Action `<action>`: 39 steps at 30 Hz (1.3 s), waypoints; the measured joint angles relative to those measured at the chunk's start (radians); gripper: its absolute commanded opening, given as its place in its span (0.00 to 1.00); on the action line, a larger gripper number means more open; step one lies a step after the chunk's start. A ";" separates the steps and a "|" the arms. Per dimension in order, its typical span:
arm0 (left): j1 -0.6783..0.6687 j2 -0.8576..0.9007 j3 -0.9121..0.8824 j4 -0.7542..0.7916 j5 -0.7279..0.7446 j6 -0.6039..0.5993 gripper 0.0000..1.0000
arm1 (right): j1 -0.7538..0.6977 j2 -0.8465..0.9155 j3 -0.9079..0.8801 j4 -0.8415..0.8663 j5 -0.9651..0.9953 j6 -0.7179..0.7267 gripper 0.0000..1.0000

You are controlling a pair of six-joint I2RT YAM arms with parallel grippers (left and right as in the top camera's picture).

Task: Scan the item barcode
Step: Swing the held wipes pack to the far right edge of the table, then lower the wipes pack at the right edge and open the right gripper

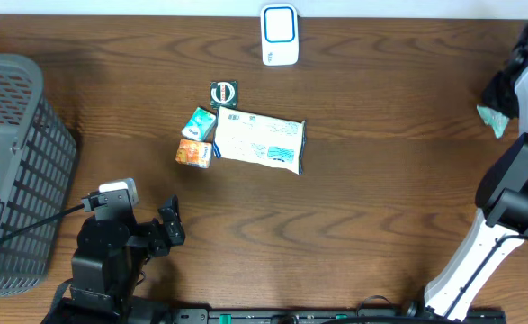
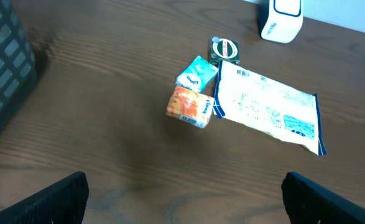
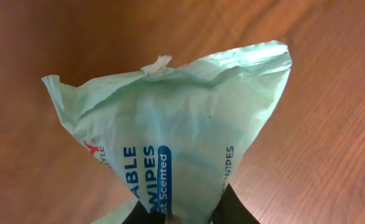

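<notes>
Right hand is closed on the wipes packet, both fingers pinching one narrow end. The rest of the mint-green film fans out beyond the fingertips. Blue lettering on the facing side reads in part "WIPES" and "Scented"; no barcode is visible on that side. The wood counter lies behind the packet, and I cannot tell whether the packet touches it.

From overhead, this hand sits at the far right edge of the counter, with the packet showing as a small green corner just beside it. The white-and-blue scanner stands well apart from this hand, across toward the left arm's side at the back edge.

Left hand is wide open and holds nothing, its two dark fingers spread at the near corners of its view. A cluster lies ahead of it, well apart. The orange carton is nearest and the teal carton touches it. A white pouch lies against both, and a small dark packet sits just beyond. A grey basket stands out to this hand's left.
</notes>
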 measured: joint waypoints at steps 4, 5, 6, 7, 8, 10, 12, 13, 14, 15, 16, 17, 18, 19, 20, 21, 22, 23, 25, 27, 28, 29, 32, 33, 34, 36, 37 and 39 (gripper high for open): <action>0.000 0.000 0.000 0.000 0.000 0.000 0.98 | -0.039 0.000 -0.045 0.003 -0.002 0.000 0.03; 0.000 0.000 0.000 0.000 0.000 0.000 0.98 | -0.052 0.001 -0.051 0.003 -0.002 0.000 0.05; 0.000 0.000 0.000 0.000 0.000 0.000 0.98 | -0.064 0.002 -0.055 0.002 -0.002 0.000 0.13; 0.000 0.000 0.000 0.000 0.000 0.000 0.98 | -0.077 0.002 -0.057 0.002 -0.002 -0.001 0.22; 0.000 0.000 0.000 0.000 0.000 0.000 0.98 | -0.090 0.002 -0.058 0.002 -0.002 0.002 0.24; 0.000 0.000 0.000 0.000 0.000 0.000 0.98 | -0.115 0.002 -0.058 0.004 0.000 -0.008 0.20; 0.000 0.000 0.000 0.000 0.000 0.000 0.98 | -0.135 0.002 -0.058 0.005 0.011 -0.021 0.20; 0.000 0.000 0.000 0.000 0.000 0.000 0.98 | -0.145 0.002 -0.058 0.004 0.022 -0.028 0.22; 0.000 0.000 0.000 0.000 0.000 0.000 0.98 | -0.155 0.002 -0.058 0.003 0.037 -0.039 0.26; 0.000 0.000 0.000 0.000 0.000 0.000 0.98 | -0.163 0.002 -0.058 0.002 0.051 -0.046 0.31; 0.000 0.000 0.000 0.000 0.000 0.000 0.98 | -0.171 0.002 -0.058 0.000 0.066 -0.054 0.31; 0.000 0.000 0.000 0.000 0.000 0.000 0.98 | -0.181 0.002 -0.058 -0.004 0.079 -0.065 0.31; 0.000 0.000 0.000 0.000 0.000 0.000 0.98 | -0.188 0.002 -0.058 -0.005 0.087 -0.070 0.31; 0.000 0.000 0.000 0.000 0.000 0.000 0.98 | -0.197 0.002 -0.058 -0.005 0.089 -0.074 0.31; 0.000 0.000 0.000 0.000 0.000 0.000 0.98 | -0.203 0.002 -0.058 -0.005 0.089 -0.076 0.30; 0.000 0.000 0.000 0.000 0.000 0.000 0.98 | -0.211 0.002 -0.058 -0.005 0.085 -0.077 0.29; 0.000 0.000 0.000 0.000 0.000 0.000 0.98 | -0.216 0.002 -0.058 -0.005 0.078 -0.080 0.27; 0.000 0.000 0.000 0.000 0.000 0.000 0.98 | -0.219 0.002 -0.058 -0.005 0.064 -0.082 0.26; 0.000 0.000 0.000 0.000 0.000 0.000 0.98 | -0.220 0.002 -0.058 -0.005 0.031 -0.088 0.18; 0.000 0.000 0.000 0.000 0.000 0.000 0.98 | -0.218 0.002 -0.058 -0.005 -0.010 -0.092 0.10; 0.000 0.000 0.000 0.000 0.000 0.000 0.98 | -0.218 0.002 -0.058 -0.005 -0.029 -0.095 0.06; 0.000 0.000 0.000 0.000 0.000 0.000 0.98 | -0.218 0.002 -0.058 -0.008 -0.051 -0.094 0.02; 0.000 0.000 0.000 0.000 0.000 0.000 0.98 | -0.218 0.002 -0.058 -0.042 -0.113 -0.095 0.01; 0.000 0.000 0.000 0.000 0.000 0.000 0.98 | -0.218 0.002 -0.058 -0.058 -0.131 -0.095 0.02; 0.000 0.000 0.000 0.000 0.000 0.000 0.98 | -0.218 0.002 -0.058 -0.083 -0.154 -0.095 0.02; 0.000 0.000 0.000 0.000 0.000 0.000 0.98 | -0.218 0.002 -0.058 -0.145 -0.188 -0.092 0.01; 0.000 0.000 0.000 0.000 0.000 0.000 0.98 | -0.218 0.002 -0.058 -0.185 -0.210 -0.084 0.02; 0.000 0.000 0.000 0.000 0.000 0.000 0.98 | -0.218 0.002 -0.059 -0.247 -0.236 -0.062 0.02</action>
